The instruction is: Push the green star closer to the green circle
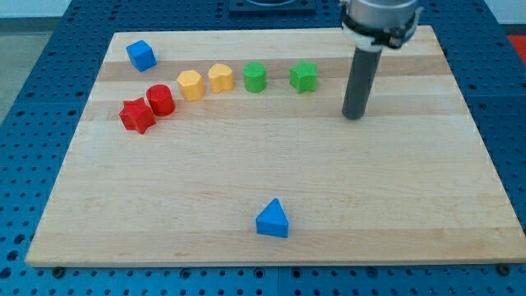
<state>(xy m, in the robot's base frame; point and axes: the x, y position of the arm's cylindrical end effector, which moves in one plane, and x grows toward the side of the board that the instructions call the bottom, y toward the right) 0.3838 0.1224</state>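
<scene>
The green star (303,76) lies near the view's top, right of centre. The green circle (255,77) stands a short gap to its left, apart from it. My tip (353,116) rests on the board to the right of the green star and a little lower, not touching it.
A row curves left from the green circle: a yellow block (220,78), a yellow hexagon (191,85), a red circle (159,99) and a red star (137,116). A blue cube (141,55) sits at top left. A blue triangle (273,219) lies near the bottom edge.
</scene>
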